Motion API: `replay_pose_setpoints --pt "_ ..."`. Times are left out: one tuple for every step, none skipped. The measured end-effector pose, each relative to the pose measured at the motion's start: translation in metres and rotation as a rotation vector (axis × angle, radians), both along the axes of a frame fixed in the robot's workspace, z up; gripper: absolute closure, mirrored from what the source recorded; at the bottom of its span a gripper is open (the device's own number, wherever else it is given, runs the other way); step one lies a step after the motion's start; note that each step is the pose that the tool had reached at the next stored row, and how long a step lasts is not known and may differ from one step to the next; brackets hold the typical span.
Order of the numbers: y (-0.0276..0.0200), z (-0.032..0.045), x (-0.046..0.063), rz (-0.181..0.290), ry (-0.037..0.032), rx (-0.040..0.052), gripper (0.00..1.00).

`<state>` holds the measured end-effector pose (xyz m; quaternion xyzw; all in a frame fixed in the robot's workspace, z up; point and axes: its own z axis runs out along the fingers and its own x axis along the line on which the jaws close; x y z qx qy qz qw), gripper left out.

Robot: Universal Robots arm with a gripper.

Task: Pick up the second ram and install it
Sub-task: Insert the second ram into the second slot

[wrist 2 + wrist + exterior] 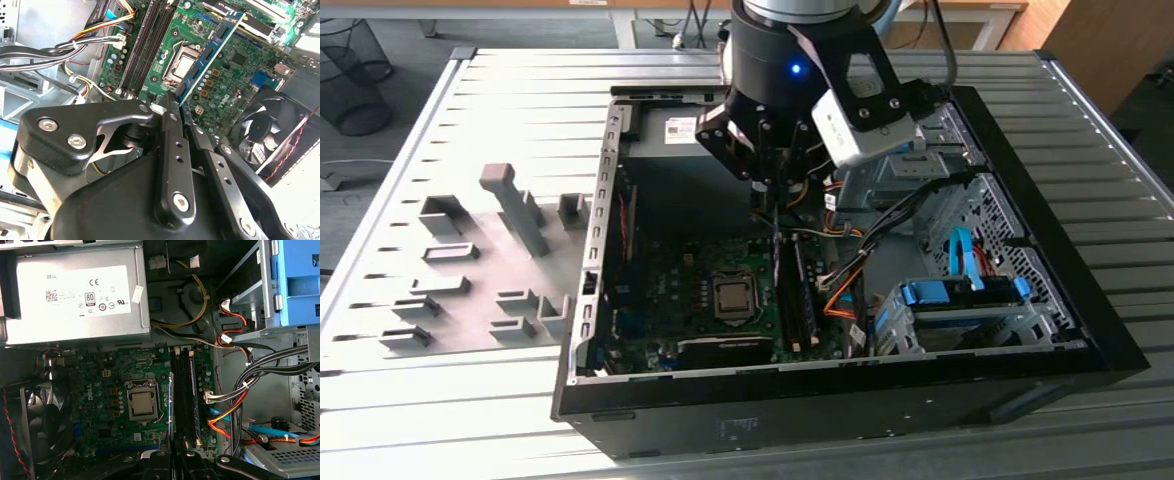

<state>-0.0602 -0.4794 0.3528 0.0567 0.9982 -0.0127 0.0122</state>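
The ram (210,50) is a thin blue-green board stick with small dark chips along its face, seen edge-on and slanting out from the fingertips in the second wrist view. I judge it light and stiff but fragile: it should not be bent, and the chips and contact edge are best left untouched. The sound hold is across its two flat faces near one end or on the bare short edges, which is about how it is taken here.

The pincer (175,102) is closed on the ram's near end, its two dark fingers (172,150) almost together with only the board's thickness between them. The rest of the stick stands free, touching nothing else that I can see.

In the exterior view the pincer (771,185) hangs inside the open case (854,400), toward its far edge, above the board (667,290). The ram itself shows there as a thin streak hanging down from the fingertips. Below it, in the first wrist view, the long dark slots (186,395) run just beside the socket (141,404), between it and the bundle of cables (240,390). Whether a stick already sits in one slot I cannot tell. The ram is not yet seated; it is held well above the slots.

The case lies on its side on the ribbed bench (520,100), nearer the exterior view's right edge.
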Motion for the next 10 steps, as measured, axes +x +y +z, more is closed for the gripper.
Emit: replay_pose_setpoints --pt "0.0 -0.0004 0.0 0.0 0.0 0.0 0.86" --pt "0.0 -0.0007 0.0 0.0 0.0001 -0.0001 0.86" --pt "0.0 -0.001 0.0 0.0 0.0 0.0 0.86" --pt "0.0 -0.0014 0.0 0.0 0.0 0.0 0.86" --pt "0.0 -0.0019 0.0 0.0 0.0 0.0001 0.86" --pt "0.0 -0.0023 0.0 0.0 0.0 0.0 0.86" --pt "0.0 -0.0028 0.0 0.0 0.0 0.0 0.86" --pt "0.0 -0.0032 0.0 0.0 0.0 0.0 0.86" --pt "0.0 -0.0037 0.0 0.0 0.0 0.0 0.86" --pt "0.0 -0.0041 0.0 0.0 0.0 0.0 0.86"
